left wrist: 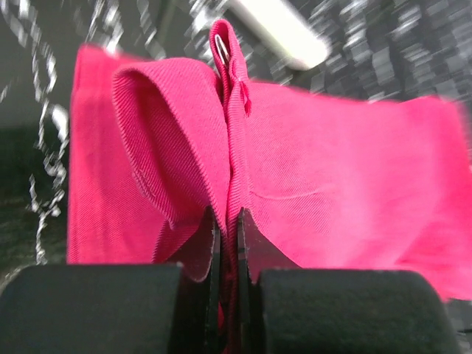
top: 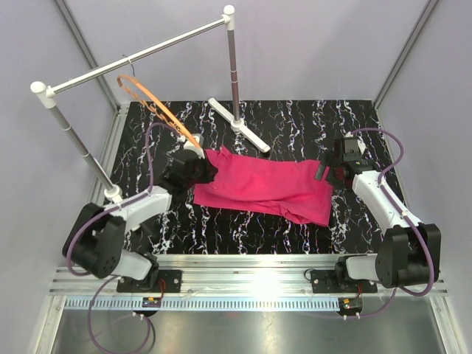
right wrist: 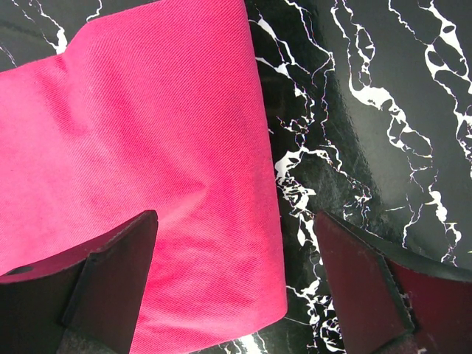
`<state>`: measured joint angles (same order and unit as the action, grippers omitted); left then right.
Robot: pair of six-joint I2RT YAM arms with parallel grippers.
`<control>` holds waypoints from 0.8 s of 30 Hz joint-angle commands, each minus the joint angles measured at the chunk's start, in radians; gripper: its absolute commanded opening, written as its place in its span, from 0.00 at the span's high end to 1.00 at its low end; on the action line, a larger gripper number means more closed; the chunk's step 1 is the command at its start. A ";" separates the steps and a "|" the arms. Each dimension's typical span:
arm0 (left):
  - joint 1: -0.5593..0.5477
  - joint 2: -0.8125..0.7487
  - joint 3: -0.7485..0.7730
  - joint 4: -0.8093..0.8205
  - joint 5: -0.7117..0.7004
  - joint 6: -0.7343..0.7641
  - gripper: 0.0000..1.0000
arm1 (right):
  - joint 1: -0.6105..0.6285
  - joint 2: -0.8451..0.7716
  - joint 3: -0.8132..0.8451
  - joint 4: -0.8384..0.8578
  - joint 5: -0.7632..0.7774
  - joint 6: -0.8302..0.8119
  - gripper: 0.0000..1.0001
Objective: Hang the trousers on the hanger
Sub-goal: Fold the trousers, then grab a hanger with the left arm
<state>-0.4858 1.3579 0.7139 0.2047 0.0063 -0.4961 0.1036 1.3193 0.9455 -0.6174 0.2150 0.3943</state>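
The magenta trousers [top: 265, 184] lie folded flat on the black marbled table. My left gripper [top: 198, 171] is shut on their left end, pinching a ridge of waistband cloth [left wrist: 230, 133] between its fingers [left wrist: 209, 243]. My right gripper [top: 328, 168] is open and hovers over the trousers' right end [right wrist: 147, 147], with one finger [right wrist: 110, 273] over the cloth and the other finger [right wrist: 361, 273] over bare table. The orange hanger [top: 158, 109] hangs from the silver rail at the back left, its lower end close behind the left gripper.
The silver rail [top: 140, 57] with white end caps stands on two posts; one white foot [top: 240, 125] lies just behind the trousers, also blurred in the left wrist view [left wrist: 284, 33]. Grey walls enclose the table [top: 354, 125]. An aluminium frame [top: 243, 269] runs along the front.
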 commanded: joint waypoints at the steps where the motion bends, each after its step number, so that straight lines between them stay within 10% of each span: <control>1: 0.010 0.092 0.045 0.023 -0.049 0.044 1.00 | -0.001 -0.020 -0.002 0.021 -0.023 -0.021 0.05; 5: 0.010 0.173 0.078 -0.031 -0.109 0.036 0.75 | -0.001 -0.029 -0.010 0.027 -0.029 -0.020 0.05; 6: 0.006 0.165 0.078 -0.047 -0.132 0.031 0.51 | -0.001 -0.031 -0.011 0.025 -0.029 -0.020 0.05; 11: -0.005 0.063 0.052 -0.094 -0.173 0.024 0.04 | -0.001 -0.037 -0.011 0.030 -0.031 -0.023 0.05; 24: -0.027 -0.396 0.018 -0.430 -0.259 0.025 0.01 | -0.002 -0.063 -0.021 0.035 -0.023 -0.023 0.05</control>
<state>-0.5087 1.0172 0.7265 -0.1101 -0.2008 -0.4782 0.1036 1.2835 0.9272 -0.6064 0.1921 0.3878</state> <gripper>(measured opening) 0.987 0.951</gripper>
